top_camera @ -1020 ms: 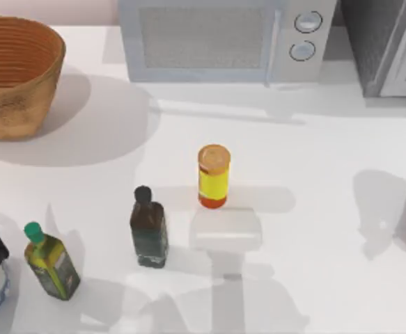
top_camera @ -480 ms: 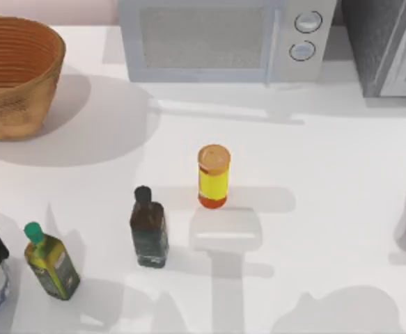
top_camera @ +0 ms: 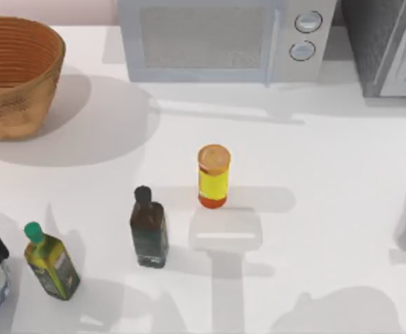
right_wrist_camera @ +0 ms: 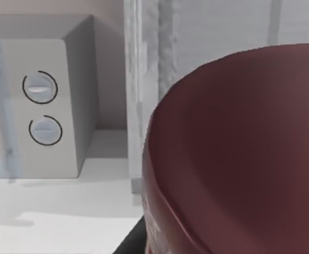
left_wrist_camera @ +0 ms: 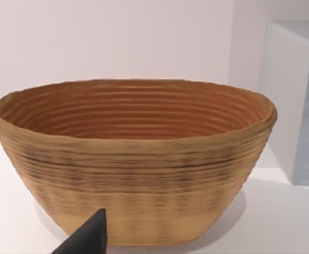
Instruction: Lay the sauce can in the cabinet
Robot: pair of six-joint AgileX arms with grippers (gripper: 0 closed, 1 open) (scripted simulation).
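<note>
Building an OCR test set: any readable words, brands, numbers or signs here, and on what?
None readable.
Yellow cylinder with orange lid: plain yellow band.
Green-capped olive oil bottle: label too blurred.
Dark glass bottle: label too blurred.
Light grey microwave: two round knobs, no legible markings.

the white table (top_camera: 328,174) carried a woven basket (top_camera: 14,76) at its back left, a microwave (top_camera: 223,38) and the cabinet (top_camera: 384,45) along the back, a yellow cylinder (top_camera: 213,177) mid-table, and two bottles, dark (top_camera: 149,229) and green-capped (top_camera: 49,263), near the front left.
</note>
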